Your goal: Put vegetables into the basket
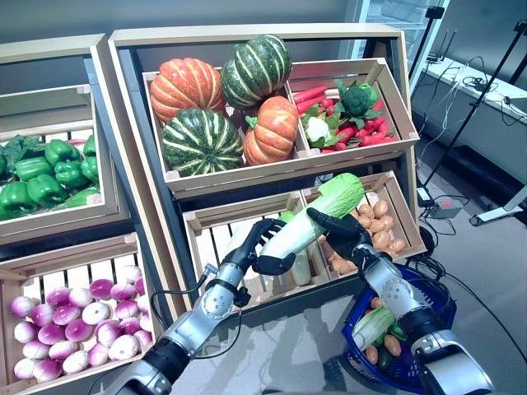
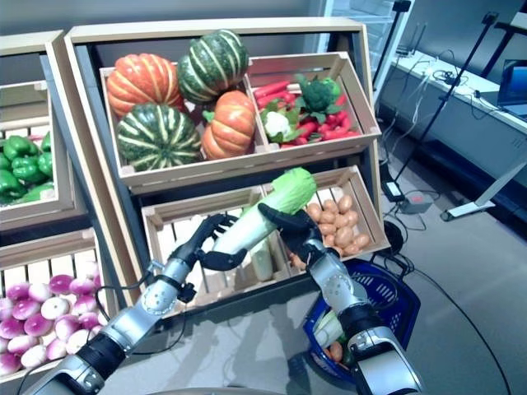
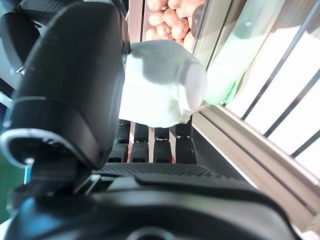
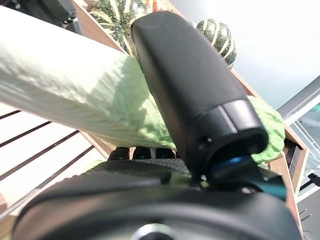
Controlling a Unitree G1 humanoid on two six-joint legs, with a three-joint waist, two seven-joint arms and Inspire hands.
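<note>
A long napa cabbage [image 1: 317,216] with a white base and green leafy top is held tilted in the air in front of the stand's lower middle crate. My left hand [image 1: 262,245] is curled round its white base, which shows past the thumb in the left wrist view [image 3: 160,95]. My right hand [image 1: 344,234] is open against its middle, thumb over the pale green leaves [image 4: 65,100]. The blue basket [image 1: 442,301] stands on the floor below my right arm. It holds another pale cabbage [image 1: 373,327], brown potatoes and something dark green.
The wooden stand [image 1: 247,37] with slatted crates rises right behind both hands. A crate of small brown potatoes [image 1: 380,224] is beside my right hand. A desk [image 1: 486,90], tripod legs and a power box on the floor [image 1: 447,206] stand at the right.
</note>
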